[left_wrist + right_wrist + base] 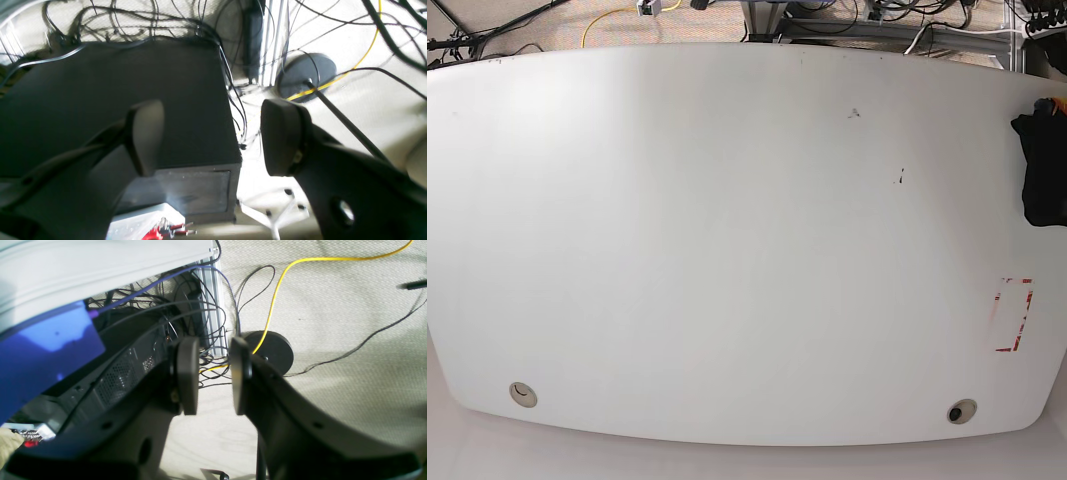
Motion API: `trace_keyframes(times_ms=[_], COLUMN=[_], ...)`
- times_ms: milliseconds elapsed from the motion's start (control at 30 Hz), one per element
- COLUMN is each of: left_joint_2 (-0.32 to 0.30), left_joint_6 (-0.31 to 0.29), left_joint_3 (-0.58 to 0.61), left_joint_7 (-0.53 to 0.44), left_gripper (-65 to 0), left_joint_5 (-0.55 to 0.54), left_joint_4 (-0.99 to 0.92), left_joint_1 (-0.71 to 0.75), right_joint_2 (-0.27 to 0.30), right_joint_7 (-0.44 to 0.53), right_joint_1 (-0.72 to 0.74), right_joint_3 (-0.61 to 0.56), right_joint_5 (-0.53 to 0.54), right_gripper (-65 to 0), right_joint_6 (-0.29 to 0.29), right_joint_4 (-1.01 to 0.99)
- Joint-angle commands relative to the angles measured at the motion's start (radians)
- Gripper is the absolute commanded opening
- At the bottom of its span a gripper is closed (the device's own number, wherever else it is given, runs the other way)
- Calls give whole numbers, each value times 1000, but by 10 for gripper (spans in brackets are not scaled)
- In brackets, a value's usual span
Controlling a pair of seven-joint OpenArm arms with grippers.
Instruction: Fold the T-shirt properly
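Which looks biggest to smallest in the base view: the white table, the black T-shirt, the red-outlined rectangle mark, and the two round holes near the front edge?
1. White table, filling nearly the whole view.
2. Black T-shirt, bunched at the right edge and partly cut off.
3. Red-outlined rectangle mark.
4. Round holes; the two look about alike.

Bright, even light falls on the white surface (727,240) from overhead, leaving it almost shadowless, and its edges bow outward with wide-angle distortion. From the left wrist the floor (367,100) glares to near white at right while the dark box (116,100) beside it sinks into murk; the left hand (211,138) looms soft and out of focus. The right wrist view is sharper, though the right hand (213,375) close to the lens stays blurred.
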Motion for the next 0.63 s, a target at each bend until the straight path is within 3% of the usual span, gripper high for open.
trace_keyframes(times_ms=[0,133,300,600], left_joint_2=[-4,-4,-4,-4], left_joint_6=[4,24,99,100], left_joint_3=[-2,-2,-2,-2], left_joint_7=[22,56,56,53], left_gripper=[-236,-236,-232,-231], left_joint_5=[-1,-1,-1,-1], left_joint_4=[2,2,0,2], left_joint_1=[-16,-38,-56,-56], right_joint_2=[4,-2,-13,-20], right_joint_7=[-8,-25,-25,-24], right_joint_1=[7,21,26,30], right_joint_3=[1,1,2,2], right_joint_5=[-31,-89,-114,-114], right_gripper=[-490,-490,-490,-490], right_joint_6=[-27,-81,-92,-89], right_joint_4=[-16,-16,-16,-16])
